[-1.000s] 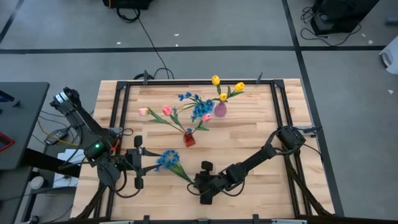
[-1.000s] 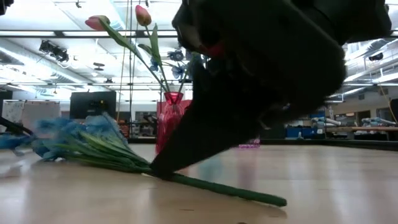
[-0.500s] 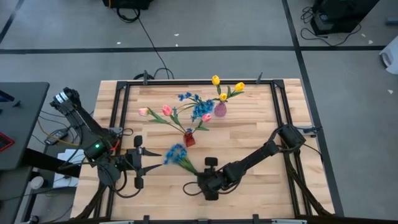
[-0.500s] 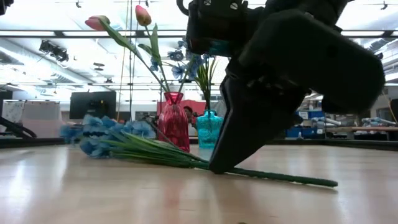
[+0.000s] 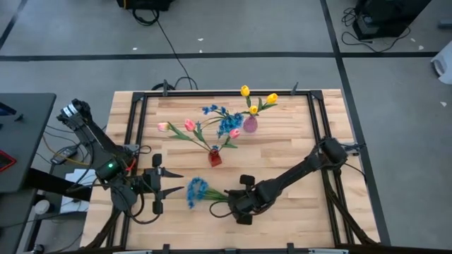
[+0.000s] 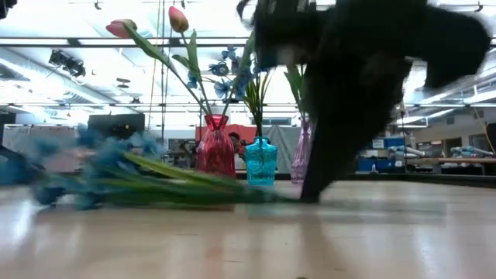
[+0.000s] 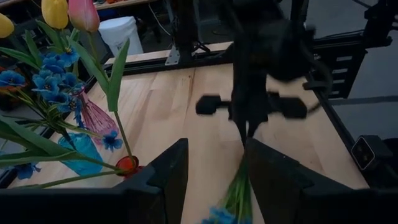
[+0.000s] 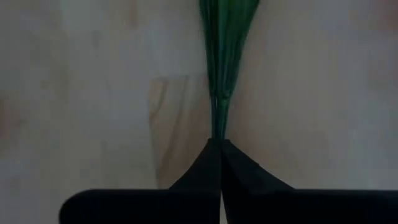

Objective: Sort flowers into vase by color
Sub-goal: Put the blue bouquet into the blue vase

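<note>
A bunch of small blue blossoms (image 5: 195,190) on green stems lies on the table near its front edge, left of my right gripper (image 5: 236,200), which is shut on its stems. In the low view the bunch (image 6: 108,182) stretches out blurred along the tabletop. My left gripper (image 5: 171,185) stands open just left of the blossoms and touches nothing. Farther back stand a red vase (image 5: 215,158) with pink tulips, a blue vase (image 6: 260,161) with blue blossoms and a pink vase (image 5: 250,125) with yellow tulips. My right gripper pinches the bunch's green stems (image 8: 217,124) between its two fingertips, toward the stem end away from the blossoms. The fingers (image 6: 314,182) come down from above to the tabletop. The bunch reaches away from them toward the table's left, low along the table.
The three vases stand in a cluster at the table's middle and far part, their tall stems leaning outward. A black frame (image 5: 319,127) runs along the table's edges. Bare wood lies right of my right gripper.
My right gripper has gone toward the table's right edge and a little toward the far edge, taking the stems with it. The bunch has slid and swung about on the table: its blossoms have come nearer the front edge, and it now lies almost left to right.
</note>
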`<action>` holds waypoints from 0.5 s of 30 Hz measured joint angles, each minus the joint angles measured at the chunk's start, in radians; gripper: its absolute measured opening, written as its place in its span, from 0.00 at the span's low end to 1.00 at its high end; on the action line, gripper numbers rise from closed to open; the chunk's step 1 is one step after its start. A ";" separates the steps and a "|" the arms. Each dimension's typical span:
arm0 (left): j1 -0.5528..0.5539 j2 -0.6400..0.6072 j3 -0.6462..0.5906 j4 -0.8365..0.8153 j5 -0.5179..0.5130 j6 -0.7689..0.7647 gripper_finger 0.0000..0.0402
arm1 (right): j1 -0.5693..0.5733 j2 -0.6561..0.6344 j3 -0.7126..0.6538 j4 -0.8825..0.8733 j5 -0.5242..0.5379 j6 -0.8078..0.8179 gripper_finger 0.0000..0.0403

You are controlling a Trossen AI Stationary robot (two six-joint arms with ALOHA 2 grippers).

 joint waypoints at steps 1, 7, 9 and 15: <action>0.000 0.000 0.000 0.002 0.000 0.000 0.41 | 0.003 -0.027 0.002 -0.033 0.008 0.008 0.01; -0.010 0.010 -0.001 0.002 0.016 -0.045 0.41 | 0.069 -0.211 -0.027 -0.198 0.169 0.053 0.01; -0.010 0.026 -0.015 0.013 0.018 -0.060 0.41 | 0.088 -0.276 -0.066 -0.189 0.187 0.052 0.00; -0.010 0.092 -0.052 0.060 0.038 -0.098 0.41 | 0.091 -0.405 -0.265 0.073 0.268 0.099 0.02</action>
